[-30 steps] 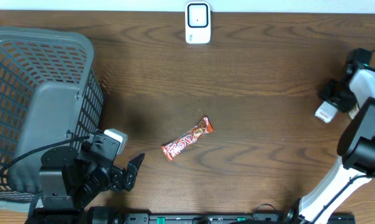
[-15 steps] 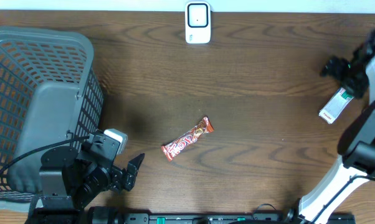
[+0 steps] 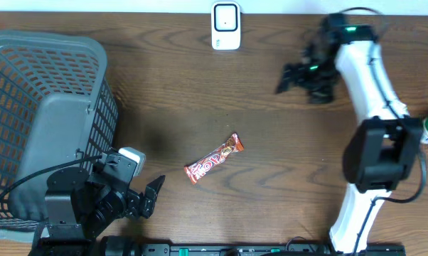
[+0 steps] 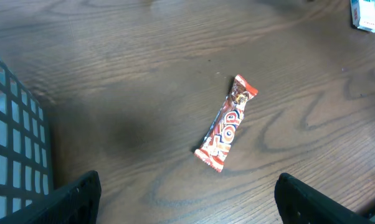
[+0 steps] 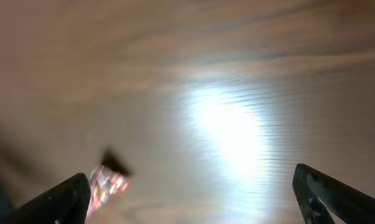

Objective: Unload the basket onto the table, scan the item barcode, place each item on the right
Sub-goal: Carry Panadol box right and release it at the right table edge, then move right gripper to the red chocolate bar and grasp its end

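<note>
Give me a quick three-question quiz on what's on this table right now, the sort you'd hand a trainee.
1. True or false: the candy bar lies inside the grey basket.
2. Which arm's gripper hovers nearer the white barcode scanner at the far edge of the table?
3. What sits between the fingers of the left gripper? A: the candy bar. B: nothing. C: the scanner.

Key
1. False: it lies on the bare wooden table, apart from the basket.
2. The right gripper.
3. B: its jaws are open and empty, with the candy bar lying ahead of them.
</note>
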Robot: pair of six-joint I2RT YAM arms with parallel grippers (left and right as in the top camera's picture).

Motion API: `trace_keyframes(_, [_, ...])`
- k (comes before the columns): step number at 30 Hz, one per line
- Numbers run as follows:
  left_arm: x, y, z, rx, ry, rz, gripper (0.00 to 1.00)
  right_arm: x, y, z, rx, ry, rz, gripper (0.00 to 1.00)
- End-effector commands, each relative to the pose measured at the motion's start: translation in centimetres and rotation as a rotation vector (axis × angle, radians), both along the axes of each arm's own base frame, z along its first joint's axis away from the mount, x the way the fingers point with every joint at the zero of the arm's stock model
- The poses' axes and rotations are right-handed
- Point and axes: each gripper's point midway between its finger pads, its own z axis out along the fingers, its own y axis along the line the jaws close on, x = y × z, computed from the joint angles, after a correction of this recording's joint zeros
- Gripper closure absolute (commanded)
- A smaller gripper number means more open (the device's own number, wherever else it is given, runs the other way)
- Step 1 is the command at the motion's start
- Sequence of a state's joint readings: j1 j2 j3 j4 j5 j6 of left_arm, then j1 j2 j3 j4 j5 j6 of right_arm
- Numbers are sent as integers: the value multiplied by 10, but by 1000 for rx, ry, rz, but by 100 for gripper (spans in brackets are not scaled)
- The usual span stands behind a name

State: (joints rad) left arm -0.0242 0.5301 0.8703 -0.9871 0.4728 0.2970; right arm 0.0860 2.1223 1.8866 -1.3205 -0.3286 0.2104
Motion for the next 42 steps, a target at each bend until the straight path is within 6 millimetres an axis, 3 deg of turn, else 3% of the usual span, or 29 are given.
trace_keyframes(1, [-1, -2, 0, 2, -7, -20, 13, -25, 56, 2, 99, -17, 241, 1])
trace_keyframes(6, [-1, -2, 0, 3, -7, -19, 13, -59, 100, -21, 215, 7, 428, 1])
trace_keyframes(12, [-1, -2, 0, 3, -7, -19, 13, -75, 116, -57, 318, -37, 530, 1])
trace_keyframes(17, [-1, -2, 0, 3, -7, -19, 13, -85, 133, -65, 485, -119, 615, 1])
trace_keyframes(26, [-1, -2, 0, 3, -7, -19, 13, -124, 123, -96, 514, -87, 698, 7])
trace_keyframes(35, [-1, -2, 0, 3, -7, -19, 13, -131, 120, -123, 508, -68, 694, 8])
trace_keyframes(42, [-1, -2, 0, 3, -7, -19, 13, -140, 115, -151, 481, 5, 681, 39])
